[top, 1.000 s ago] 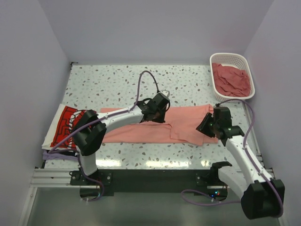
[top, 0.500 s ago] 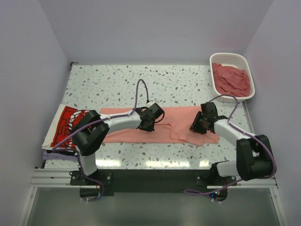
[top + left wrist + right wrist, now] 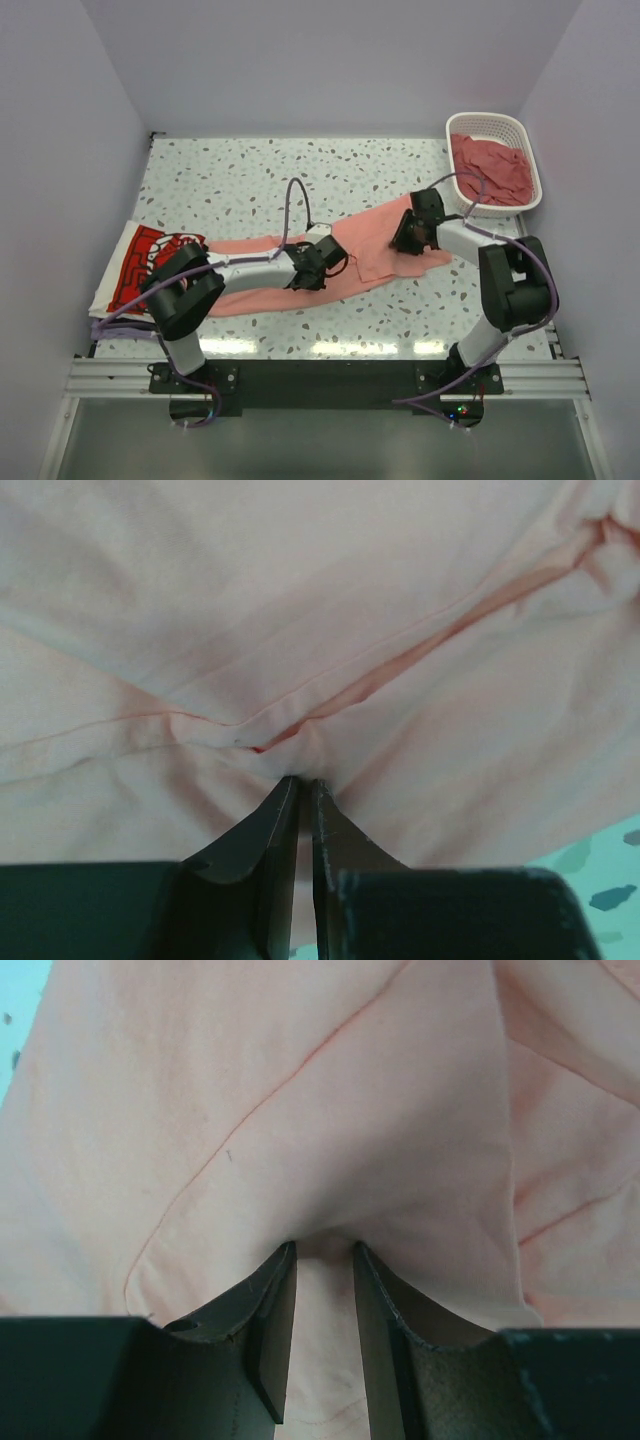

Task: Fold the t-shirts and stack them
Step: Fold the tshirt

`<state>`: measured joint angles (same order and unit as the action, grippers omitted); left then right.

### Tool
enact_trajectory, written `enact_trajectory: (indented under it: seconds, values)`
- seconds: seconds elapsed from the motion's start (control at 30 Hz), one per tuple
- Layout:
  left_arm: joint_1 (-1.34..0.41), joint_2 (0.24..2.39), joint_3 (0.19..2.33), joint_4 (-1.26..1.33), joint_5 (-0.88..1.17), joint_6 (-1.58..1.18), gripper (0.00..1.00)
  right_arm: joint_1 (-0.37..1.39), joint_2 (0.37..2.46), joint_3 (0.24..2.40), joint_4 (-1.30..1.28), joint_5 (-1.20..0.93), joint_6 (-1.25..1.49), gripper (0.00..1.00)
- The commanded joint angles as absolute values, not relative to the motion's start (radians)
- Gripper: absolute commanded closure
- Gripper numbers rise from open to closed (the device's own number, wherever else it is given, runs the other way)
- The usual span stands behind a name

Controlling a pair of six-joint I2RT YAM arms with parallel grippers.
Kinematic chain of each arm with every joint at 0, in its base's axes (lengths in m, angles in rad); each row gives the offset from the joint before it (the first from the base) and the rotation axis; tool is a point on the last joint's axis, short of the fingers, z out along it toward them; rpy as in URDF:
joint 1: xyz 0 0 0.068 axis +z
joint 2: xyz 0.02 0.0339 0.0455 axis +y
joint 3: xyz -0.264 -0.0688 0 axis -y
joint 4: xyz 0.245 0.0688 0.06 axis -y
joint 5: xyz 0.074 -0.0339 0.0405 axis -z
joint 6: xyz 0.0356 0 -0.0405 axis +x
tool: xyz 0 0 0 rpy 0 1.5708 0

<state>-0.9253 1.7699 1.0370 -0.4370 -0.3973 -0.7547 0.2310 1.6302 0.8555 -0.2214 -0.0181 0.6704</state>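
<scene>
A salmon-pink t-shirt (image 3: 368, 240) lies stretched slantwise across the table's middle. My left gripper (image 3: 316, 266) is low over its middle; in the left wrist view the jaws (image 3: 301, 780) are pinched shut on a fold of the pink cloth (image 3: 300, 600). My right gripper (image 3: 406, 234) is at the shirt's right end; its jaws (image 3: 325, 1247) are part open, pressing on the pink cloth (image 3: 330, 1110). A white t-shirt with red-and-black print (image 3: 140, 265) lies at the left edge, on a pale purple t-shirt (image 3: 115, 329).
A white slatted basket (image 3: 488, 125) with more pink shirts (image 3: 490, 168) stands at the back right corner, close behind the right arm. The speckled tabletop (image 3: 230, 180) shows behind the shirt. Walls close in on three sides.
The right gripper has moved back and left, dragging the shirt's right end with it. The left gripper has slid toward the near left along the shirt. The shirt now lies slanted.
</scene>
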Motion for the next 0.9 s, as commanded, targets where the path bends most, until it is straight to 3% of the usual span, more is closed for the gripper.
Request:
enact_trajectory:
  seconds: [0.0, 0.3, 0.57, 0.73, 0.87]
  values:
    - [-0.985, 1.773, 0.996, -0.477, -0.347, -0.856, 0.86, 0.238, 1.756, 0.96, -0.294, 0.031, 0.598, 0.66]
    - [-1.065, 1.828, 1.034, -0.335, -0.187, -1.025, 0.84, 0.276, 2.135, 1.477, -0.523, 0.08, 0.44, 0.65]
    - [-0.996, 1.898, 1.262, -0.311, -0.061, -0.996, 0.73, 0.302, 2.423, 1.968, -0.667, 0.049, 0.341, 0.62]
    - [-0.934, 1.804, 1.246, -0.313, -0.072, -0.933, 0.61, 0.305, 2.447, 2.124, -0.704, 0.025, 0.302, 0.5]
    - [-0.925, 1.668, 1.156, -0.353, -0.11, -0.907, 0.59, 0.305, 2.332, 2.07, -0.67, 0.028, 0.291, 0.4]
